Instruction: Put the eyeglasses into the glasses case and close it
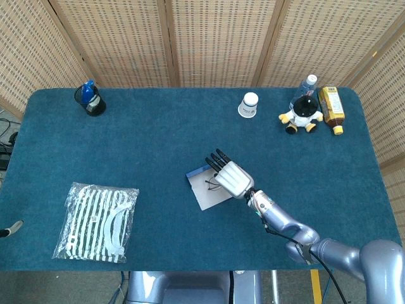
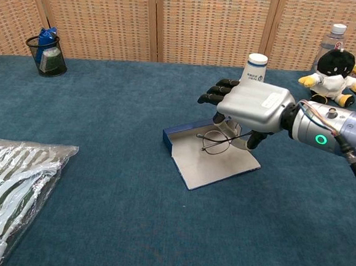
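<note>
The open glasses case [image 2: 210,157] [image 1: 205,190] lies flat near the table's middle, blue-edged with a pale lining. My right hand [image 2: 248,106] [image 1: 229,175] hovers above its far part, palm down, and holds the thin-framed eyeglasses [image 2: 216,141] [image 1: 211,184] beneath it. The glasses hang just over the case's lining, one lens showing below the palm. The tip of my left hand is at the left edge of the head view.
A white paper cup [image 2: 256,60] stands behind the right hand. A penguin toy [image 2: 332,70], a bottle [image 2: 332,35] and a yellow-capped drink bottle are at the far right. A pen holder [image 2: 46,53] is far left. A striped plastic bag [image 2: 10,187] lies near left.
</note>
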Action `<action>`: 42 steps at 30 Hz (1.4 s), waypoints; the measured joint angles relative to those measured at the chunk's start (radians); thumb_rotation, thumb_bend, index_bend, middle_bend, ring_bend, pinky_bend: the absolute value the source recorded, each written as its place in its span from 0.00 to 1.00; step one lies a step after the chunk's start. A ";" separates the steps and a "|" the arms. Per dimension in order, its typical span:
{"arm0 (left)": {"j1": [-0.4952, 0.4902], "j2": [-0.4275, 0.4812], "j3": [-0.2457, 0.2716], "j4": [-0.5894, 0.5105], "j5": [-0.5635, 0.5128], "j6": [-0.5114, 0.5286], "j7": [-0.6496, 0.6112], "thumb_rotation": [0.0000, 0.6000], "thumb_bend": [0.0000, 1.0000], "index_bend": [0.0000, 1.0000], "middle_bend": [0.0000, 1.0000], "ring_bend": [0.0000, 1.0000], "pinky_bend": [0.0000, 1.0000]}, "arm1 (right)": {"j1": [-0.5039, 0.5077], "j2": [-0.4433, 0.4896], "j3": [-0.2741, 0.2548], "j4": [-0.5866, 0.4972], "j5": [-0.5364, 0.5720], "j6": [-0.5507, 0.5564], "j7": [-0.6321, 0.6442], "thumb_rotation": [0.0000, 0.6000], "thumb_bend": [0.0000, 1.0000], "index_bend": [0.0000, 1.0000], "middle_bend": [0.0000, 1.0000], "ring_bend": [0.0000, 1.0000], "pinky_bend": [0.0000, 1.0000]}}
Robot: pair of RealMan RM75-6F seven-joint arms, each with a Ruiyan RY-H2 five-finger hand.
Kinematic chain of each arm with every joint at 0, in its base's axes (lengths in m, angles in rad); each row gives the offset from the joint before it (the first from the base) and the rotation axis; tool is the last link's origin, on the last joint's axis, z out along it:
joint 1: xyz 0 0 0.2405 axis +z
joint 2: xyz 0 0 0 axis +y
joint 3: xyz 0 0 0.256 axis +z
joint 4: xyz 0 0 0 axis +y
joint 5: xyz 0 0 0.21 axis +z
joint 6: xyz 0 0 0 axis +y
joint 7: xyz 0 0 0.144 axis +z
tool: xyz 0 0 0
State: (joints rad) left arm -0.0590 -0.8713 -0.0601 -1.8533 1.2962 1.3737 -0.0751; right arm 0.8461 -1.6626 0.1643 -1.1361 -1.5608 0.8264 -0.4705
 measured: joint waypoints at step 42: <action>-0.016 0.000 -0.007 0.007 -0.040 -0.034 0.001 1.00 0.15 0.00 0.00 0.00 0.00 | 0.061 -0.133 -0.031 0.180 0.116 -0.014 -0.002 1.00 0.44 0.45 0.09 0.00 0.01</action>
State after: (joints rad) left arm -0.0745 -0.8717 -0.0668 -1.8463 1.2558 1.3401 -0.0739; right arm 0.9069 -1.7959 0.1332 -0.9558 -1.4443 0.8123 -0.4728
